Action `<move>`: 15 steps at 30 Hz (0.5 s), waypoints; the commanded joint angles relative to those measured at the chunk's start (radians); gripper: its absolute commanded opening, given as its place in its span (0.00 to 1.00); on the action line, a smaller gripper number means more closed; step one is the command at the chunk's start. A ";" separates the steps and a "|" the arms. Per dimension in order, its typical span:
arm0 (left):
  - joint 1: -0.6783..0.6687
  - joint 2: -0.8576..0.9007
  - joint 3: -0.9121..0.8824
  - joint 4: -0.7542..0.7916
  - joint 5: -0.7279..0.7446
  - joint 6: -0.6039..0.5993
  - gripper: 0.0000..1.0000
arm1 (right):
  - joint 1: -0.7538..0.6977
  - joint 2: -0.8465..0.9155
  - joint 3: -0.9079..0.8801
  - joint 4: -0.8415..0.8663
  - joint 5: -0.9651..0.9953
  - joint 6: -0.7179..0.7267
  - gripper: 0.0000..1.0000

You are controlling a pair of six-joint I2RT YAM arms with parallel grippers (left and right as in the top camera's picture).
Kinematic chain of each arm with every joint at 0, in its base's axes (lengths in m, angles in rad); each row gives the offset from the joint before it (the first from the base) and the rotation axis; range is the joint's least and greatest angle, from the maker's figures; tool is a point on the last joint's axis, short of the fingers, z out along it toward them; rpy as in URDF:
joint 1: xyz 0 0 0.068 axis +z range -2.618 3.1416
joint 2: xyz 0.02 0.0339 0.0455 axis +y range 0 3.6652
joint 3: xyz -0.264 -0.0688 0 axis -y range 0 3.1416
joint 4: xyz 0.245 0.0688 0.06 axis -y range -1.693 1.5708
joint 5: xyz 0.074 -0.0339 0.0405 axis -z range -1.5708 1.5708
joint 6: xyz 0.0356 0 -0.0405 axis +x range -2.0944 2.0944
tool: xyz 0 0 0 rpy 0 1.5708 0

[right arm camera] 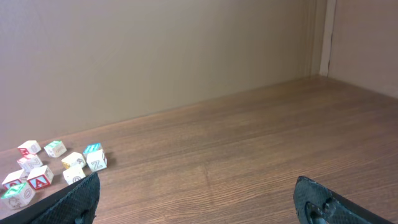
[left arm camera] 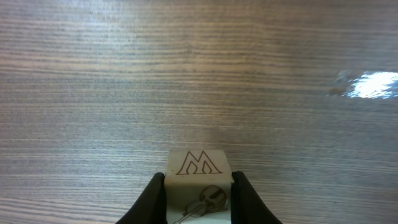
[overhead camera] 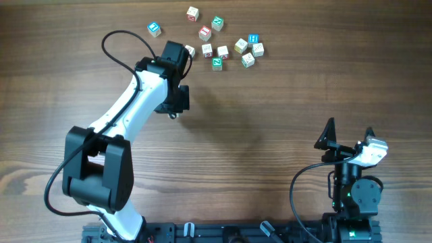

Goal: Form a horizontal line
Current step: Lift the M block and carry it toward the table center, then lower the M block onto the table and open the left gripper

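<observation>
My left gripper (left arm camera: 199, 177) is shut on a pale cream wooden cube (left arm camera: 198, 163) with a brown letter M on its top face and a drawing on the near face. It holds the cube over bare wood. In the overhead view the left gripper (overhead camera: 177, 102) is just below and left of a loose cluster of letter cubes (overhead camera: 223, 52), and the held cube is hidden. No horizontal line of cubes shows in any view. My right gripper (overhead camera: 349, 133) rests open at the near right, with nothing between its fingers (right arm camera: 81, 199).
The cluster at the table's far side includes a green-faced cube (overhead camera: 217, 23), a red-faced cube (overhead camera: 205, 32), two blue-faced cubes (overhead camera: 154, 28) (overhead camera: 254, 40) and several cream ones. A wall stands behind the table in the right wrist view.
</observation>
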 commanded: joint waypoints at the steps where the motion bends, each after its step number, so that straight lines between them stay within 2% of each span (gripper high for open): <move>1: 0.000 -0.008 -0.022 0.011 -0.023 -0.002 0.15 | -0.005 -0.003 -0.001 0.003 0.006 -0.012 1.00; 15: 0.000 -0.008 -0.078 0.051 -0.023 -0.002 0.17 | -0.005 -0.003 -0.001 0.003 0.006 -0.012 1.00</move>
